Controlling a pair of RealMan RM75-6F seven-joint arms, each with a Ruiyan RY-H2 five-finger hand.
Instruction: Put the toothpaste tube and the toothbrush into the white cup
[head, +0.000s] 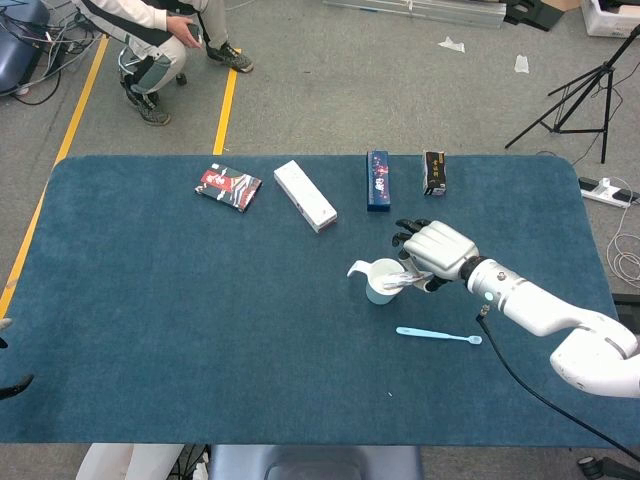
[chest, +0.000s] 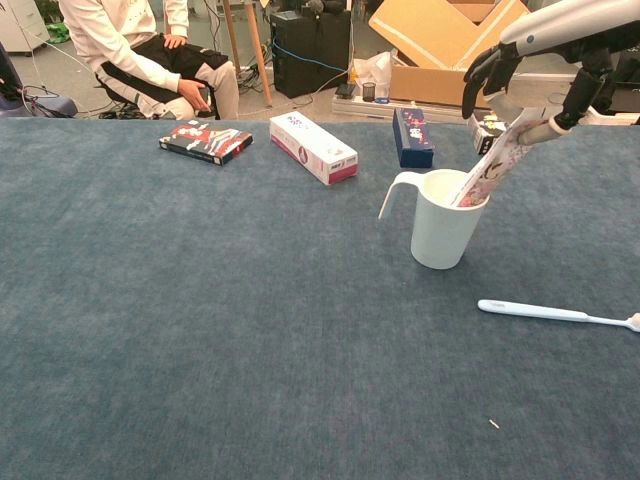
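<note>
Fingers (chest: 580, 95) of the right hand (head: 437, 252) grip the toothpaste tube (chest: 492, 167), tilted with its lower end inside the white cup (chest: 440, 222). The toothbrush (chest: 555, 314) lies on the blue tablecloth (head: 180, 300), near-right of the cup.

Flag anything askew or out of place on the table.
The patterned toothpaste tube leans slanted in the white cup, held by the right hand. The light blue toothbrush lies flat on the blue tablecloth, outside it.
</note>
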